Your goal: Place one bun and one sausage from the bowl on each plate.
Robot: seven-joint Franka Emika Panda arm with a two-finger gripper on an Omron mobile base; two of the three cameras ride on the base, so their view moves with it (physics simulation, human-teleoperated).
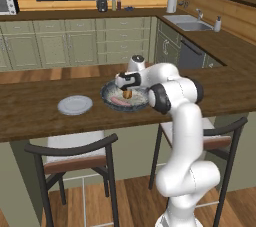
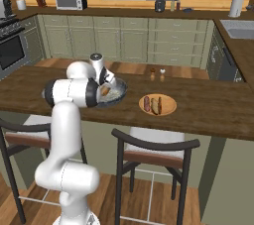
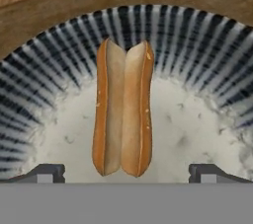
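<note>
The speckled bowl sits on the wooden counter. A split bun lies inside it, and a pink sausage lies beside the bun. My gripper hovers right over the bun, open, its fingertips wide on either side and not touching it. To the left the pale grey plate lies bare. To the right the tan-orange plate carries a sausage and a bun.
Two dark-framed stools stand under the counter's front edge. Small shakers stand behind the orange plate. A sink is set in the far corner counter.
</note>
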